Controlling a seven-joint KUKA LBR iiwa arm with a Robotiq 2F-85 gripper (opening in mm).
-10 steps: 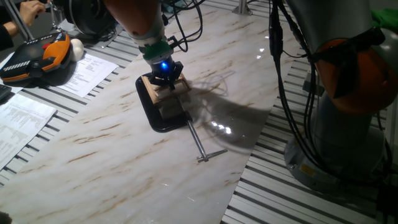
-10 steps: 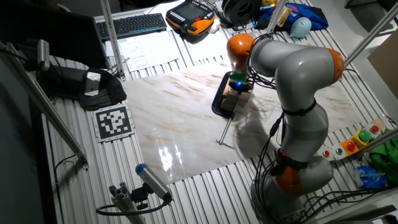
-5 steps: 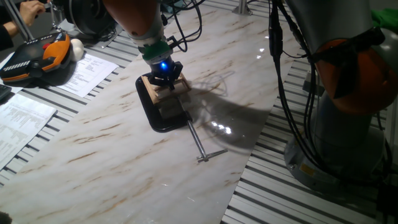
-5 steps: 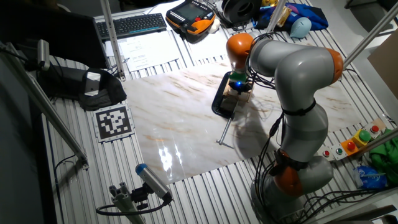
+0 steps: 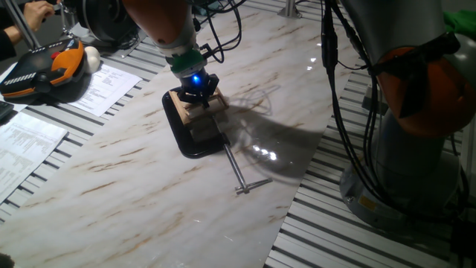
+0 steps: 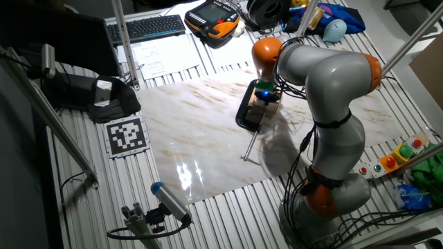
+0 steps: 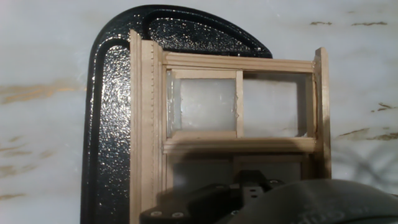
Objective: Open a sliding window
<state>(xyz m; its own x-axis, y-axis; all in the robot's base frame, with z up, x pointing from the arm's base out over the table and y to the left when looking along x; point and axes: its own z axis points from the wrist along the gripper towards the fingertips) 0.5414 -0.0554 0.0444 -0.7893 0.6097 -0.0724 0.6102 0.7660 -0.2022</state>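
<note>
The sliding window [image 7: 239, 102] is a small light tan wooden frame with two pale panes split by a wooden bar. It is held in a black C-clamp [image 7: 112, 124] on the marble board. In one fixed view my gripper [image 5: 198, 97], with a blue light on it, sits right on top of the window [image 5: 199, 119]. The other fixed view shows the same, with the gripper [image 6: 264, 94] on the window [image 6: 261, 106]. In the hand view a dark part of the hand fills the bottom edge, and the fingertips are hidden. The fingers are shut.
The clamp's long steel screw [image 5: 238, 170] with its T-handle sticks out over the marble board [image 5: 134, 186] towards the front. A teach pendant [image 5: 44, 71] and papers [image 5: 104, 85] lie at the left. The arm's base [image 5: 416, 126] stands at the right.
</note>
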